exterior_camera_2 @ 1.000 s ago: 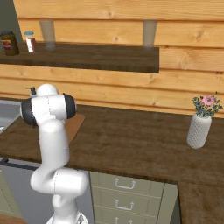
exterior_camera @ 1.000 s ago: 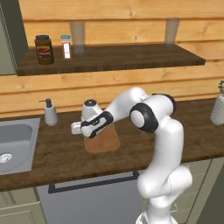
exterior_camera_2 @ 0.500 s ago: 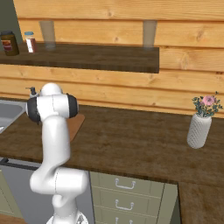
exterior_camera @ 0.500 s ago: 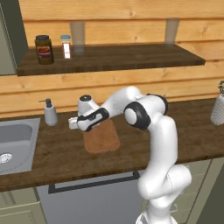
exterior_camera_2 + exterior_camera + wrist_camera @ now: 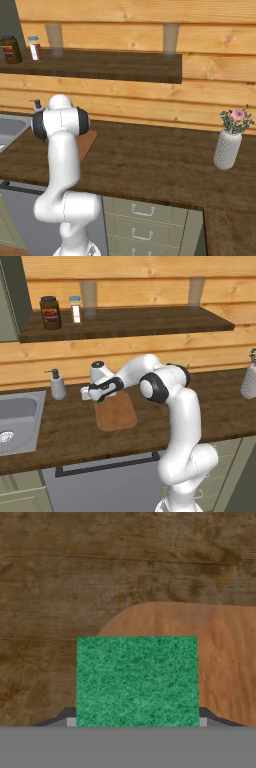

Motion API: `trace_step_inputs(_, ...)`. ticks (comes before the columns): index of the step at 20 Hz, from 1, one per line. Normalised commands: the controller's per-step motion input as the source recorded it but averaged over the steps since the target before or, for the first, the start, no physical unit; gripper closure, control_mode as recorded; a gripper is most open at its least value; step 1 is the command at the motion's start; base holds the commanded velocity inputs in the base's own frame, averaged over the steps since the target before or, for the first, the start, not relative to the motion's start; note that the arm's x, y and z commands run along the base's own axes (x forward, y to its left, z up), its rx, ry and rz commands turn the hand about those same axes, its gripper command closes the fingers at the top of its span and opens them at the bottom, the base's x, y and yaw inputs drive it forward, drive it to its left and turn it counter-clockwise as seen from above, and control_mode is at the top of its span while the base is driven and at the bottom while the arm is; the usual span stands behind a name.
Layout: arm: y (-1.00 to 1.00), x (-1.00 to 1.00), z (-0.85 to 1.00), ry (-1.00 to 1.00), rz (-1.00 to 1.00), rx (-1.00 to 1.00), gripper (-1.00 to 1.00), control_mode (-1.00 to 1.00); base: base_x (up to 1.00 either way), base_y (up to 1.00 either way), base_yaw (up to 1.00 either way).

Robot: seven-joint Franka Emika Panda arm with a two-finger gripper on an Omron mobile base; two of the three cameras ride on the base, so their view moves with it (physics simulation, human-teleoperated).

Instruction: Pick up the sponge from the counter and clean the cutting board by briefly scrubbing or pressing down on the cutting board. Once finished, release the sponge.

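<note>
Two fingers: the gripper [image 5: 101, 401] has its jaws pressed in on the sponge [image 5: 137, 681], one dark tip peeking out at each side of the green block in the hand view.
Sponge position: held in the jaws, green scouring face toward the hand camera, over the rounded back left corner of the cutting board [image 5: 116, 411]; from where I stand I cannot tell whether it touches the wood or hangs just above it.
Sponge handling: my guess is light and soft, giving under a squeeze, so a grip across its two short sides, as now, should keep it from twisting; the rough green face looks unlikely to slip.
Cutting board: flat reddish-brown wood lying on the counter [image 5: 70, 428], stiff and low, likely to slide a little if scrubbed hard sideways.
Arm: white, reaching forward and left from the base, wrist bent down over the board's back left end.
Nearby on the counter: a grey soap dispenser [image 5: 58, 384] just beside the steel sink [image 5: 17, 421], near the hand but apart from it.
Farther off: a white vase of flowers [image 5: 228, 148] well apart at the right.
Shelf above: a dark jar [image 5: 50, 312] and a small shaker [image 5: 75, 309].
Stage, as I judge it: sponge in hand, pressing or scrubbing is the step at hand, release not yet done.
</note>
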Motion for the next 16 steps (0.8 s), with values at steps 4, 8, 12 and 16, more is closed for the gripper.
trace_step_inputs(4,-0.36,0.06,-0.05,0.01,-0.04,0.00,1.00,-1.00,0.00,0.00,0.00)
trace_step_inputs(8,-0.37,0.00,-0.10,0.01,-0.04,0.00,1.00,-1.00,0.00,0.00,0.00)
trace_step_inputs(12,-0.35,0.00,-0.26,0.02,-0.01,0.00,1.00,-1.00,0.00,0.00,0.00)
trace_step_inputs(16,-0.18,-0.03,-0.28,0.00,0.00,0.00,1.00,-1.00,0.00,0.00,0.00)
